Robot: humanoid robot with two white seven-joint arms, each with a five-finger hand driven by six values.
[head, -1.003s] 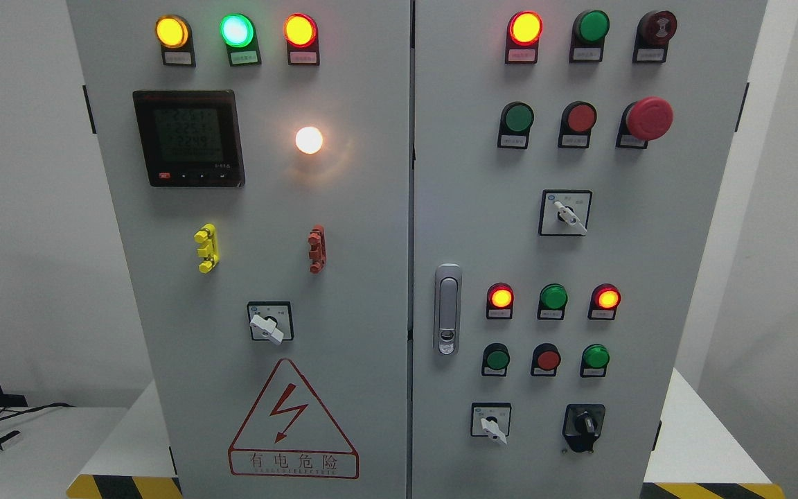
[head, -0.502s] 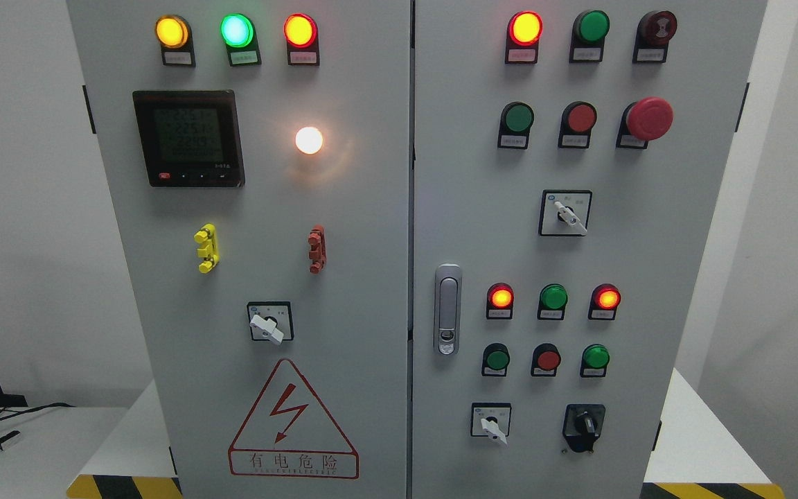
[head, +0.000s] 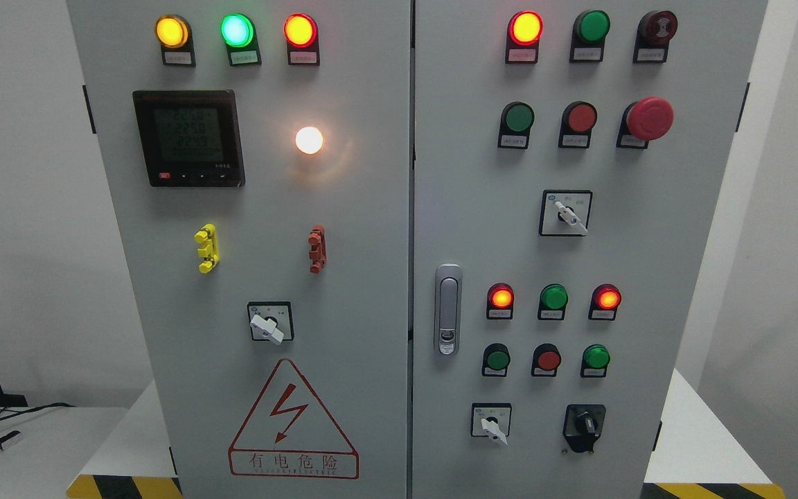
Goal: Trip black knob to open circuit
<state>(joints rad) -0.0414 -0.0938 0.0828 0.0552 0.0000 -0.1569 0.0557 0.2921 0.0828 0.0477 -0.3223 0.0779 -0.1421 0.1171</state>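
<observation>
I judge the black knob (head: 584, 423), at five o'clock on the cabinet door (head: 579, 249), stiff and small; I'd pinch its raised ridge. Neither hand shows, so I can't tell their state.

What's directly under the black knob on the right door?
Below the black knob only bare grey door panel shows, then the picture's bottom edge. Whatever lies behind the door is hidden.
</observation>
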